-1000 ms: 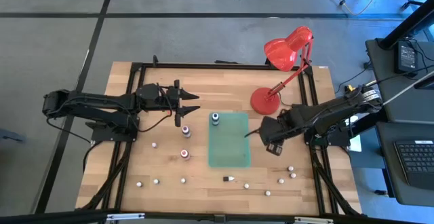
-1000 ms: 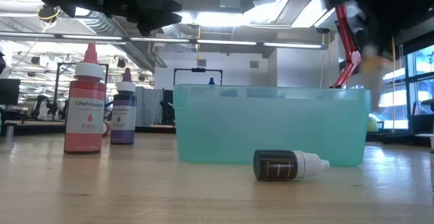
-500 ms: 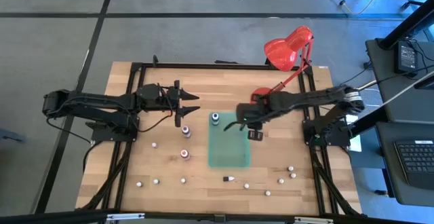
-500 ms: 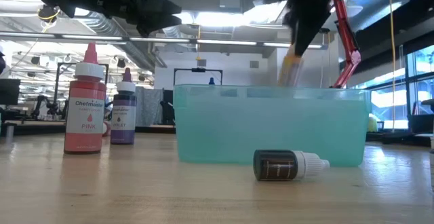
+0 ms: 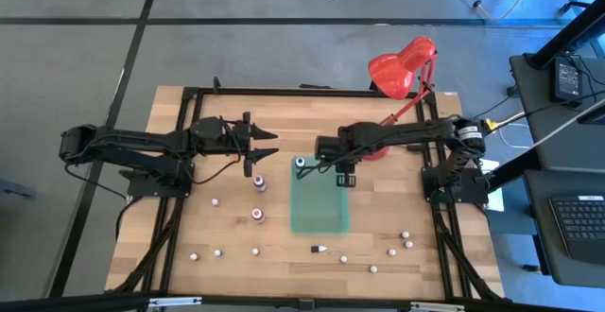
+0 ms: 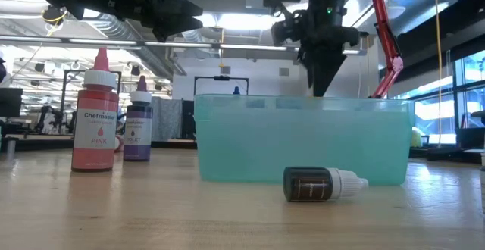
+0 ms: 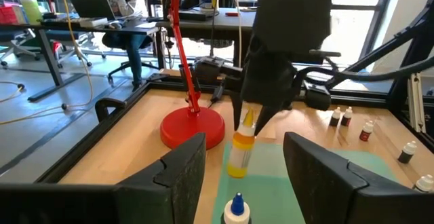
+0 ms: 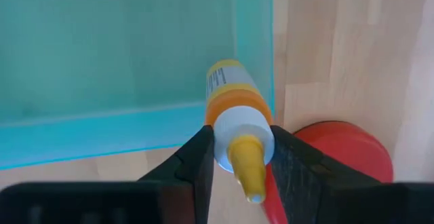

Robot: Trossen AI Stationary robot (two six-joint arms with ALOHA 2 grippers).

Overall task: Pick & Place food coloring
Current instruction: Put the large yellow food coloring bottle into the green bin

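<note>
- yellow-orange bottle [image 8: 234,115] clamped between the right gripper [image 8: 239,157] fingers, pale tip up, hanging over the far right corner of the green bin [image 5: 319,195].
- best lowered straight down, kept upright, base close to the bin floor before the fingers part; dropped from this height, likely to tip or bounce.
- worth staying clear of the blue-capped bottle [image 5: 300,164] already standing at the bin's far left corner, and of the bin wall just beside the gripper.
- red lamp base [image 7: 192,127] just beyond the bin's far right corner; retreat better made upward than sideways.
- left gripper [image 5: 268,144] waiting with fingers spread, left of the bin near the tabletop's far edge.
- left to move, by the look of it: pink bottle [image 6: 95,117], purple bottle [image 6: 137,124] and dark bottle [image 6: 322,184] lying on its side near the tabletop's front edge.
</note>
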